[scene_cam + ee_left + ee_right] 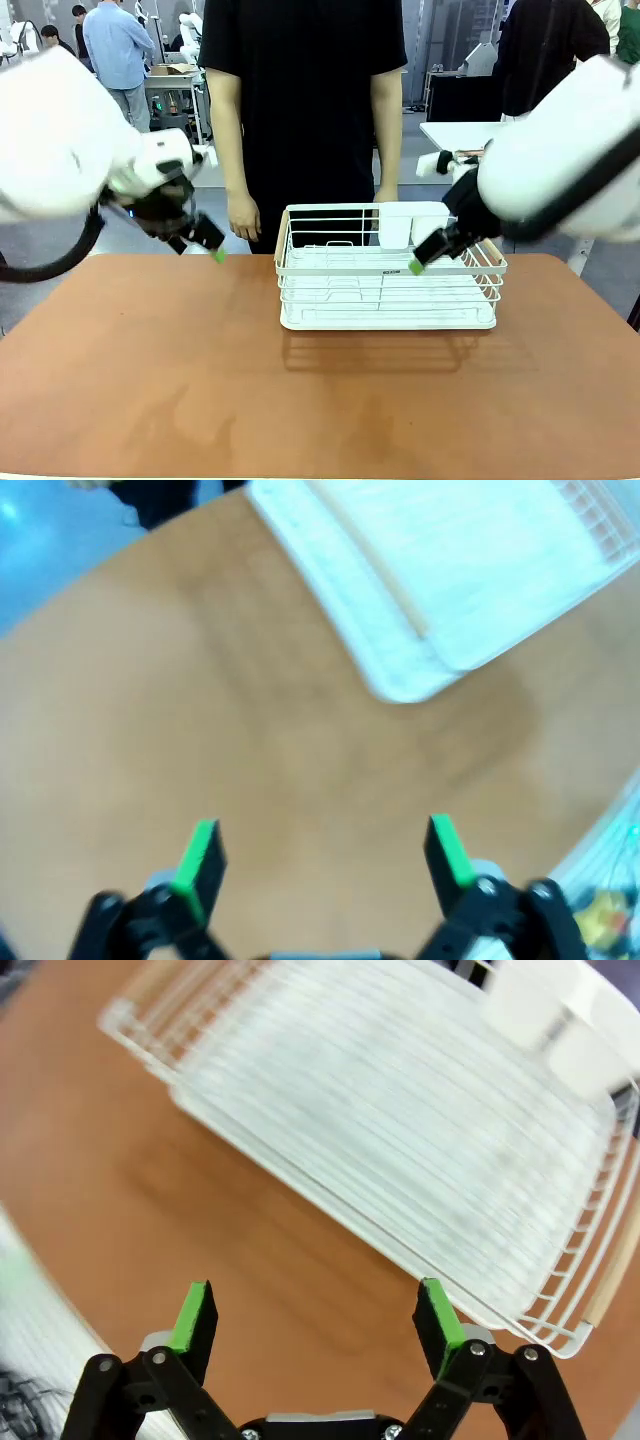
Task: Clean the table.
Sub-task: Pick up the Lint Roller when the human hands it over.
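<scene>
Spread and empty, my left gripper and right gripper draw back quickly from the wire rack, with the table already clear

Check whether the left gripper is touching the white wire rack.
Apart. In the front view the left gripper hangs open well to the left of the white wire rack, with a bare stretch of table between them.

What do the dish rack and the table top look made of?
Rack: likely coated metal wire, white finish; thin bars in a grid. Its side handle looks like pale wood, but that is unclear. Table: smooth matte terracotta top, probably laminate or painted board; soft shadows, no visible grain.
</scene>
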`<state>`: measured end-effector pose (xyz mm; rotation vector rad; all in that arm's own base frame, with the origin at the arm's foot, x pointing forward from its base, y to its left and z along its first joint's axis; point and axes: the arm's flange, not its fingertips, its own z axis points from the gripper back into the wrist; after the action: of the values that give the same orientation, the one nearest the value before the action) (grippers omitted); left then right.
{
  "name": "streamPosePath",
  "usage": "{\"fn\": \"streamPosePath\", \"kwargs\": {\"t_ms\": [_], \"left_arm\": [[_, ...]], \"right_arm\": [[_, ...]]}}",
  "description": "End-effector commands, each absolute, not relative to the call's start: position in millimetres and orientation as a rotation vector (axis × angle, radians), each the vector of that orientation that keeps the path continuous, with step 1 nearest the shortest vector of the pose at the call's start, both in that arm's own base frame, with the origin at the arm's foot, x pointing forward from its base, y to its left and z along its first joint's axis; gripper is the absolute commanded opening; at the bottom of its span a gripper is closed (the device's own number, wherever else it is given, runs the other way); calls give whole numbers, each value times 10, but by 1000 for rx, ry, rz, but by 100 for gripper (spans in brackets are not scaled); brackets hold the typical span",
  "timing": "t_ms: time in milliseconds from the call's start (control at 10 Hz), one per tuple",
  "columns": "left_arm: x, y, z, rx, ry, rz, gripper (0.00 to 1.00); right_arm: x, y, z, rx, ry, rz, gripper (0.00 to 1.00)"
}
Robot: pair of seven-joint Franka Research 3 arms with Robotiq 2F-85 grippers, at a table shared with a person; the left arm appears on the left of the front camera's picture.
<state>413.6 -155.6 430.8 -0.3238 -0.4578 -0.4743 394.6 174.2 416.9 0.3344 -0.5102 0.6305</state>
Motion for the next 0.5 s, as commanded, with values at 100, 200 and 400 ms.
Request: {"fn": "streamPosePath", "kwargs": {"t_ms": [100,200,400], "left_arm": [[4433,-508,4966,-844,-324,-205,100],[4419,-169,5058,-1021,-297,-166,100],[4295,666,5084,-1328,-328,-96,100]], "right_arm": [[4136,713,4693,675,-474,482,100],[4142,398,4765,777,-445,391,100],[4068,-391,4774,1052,-398,240,100]]}}
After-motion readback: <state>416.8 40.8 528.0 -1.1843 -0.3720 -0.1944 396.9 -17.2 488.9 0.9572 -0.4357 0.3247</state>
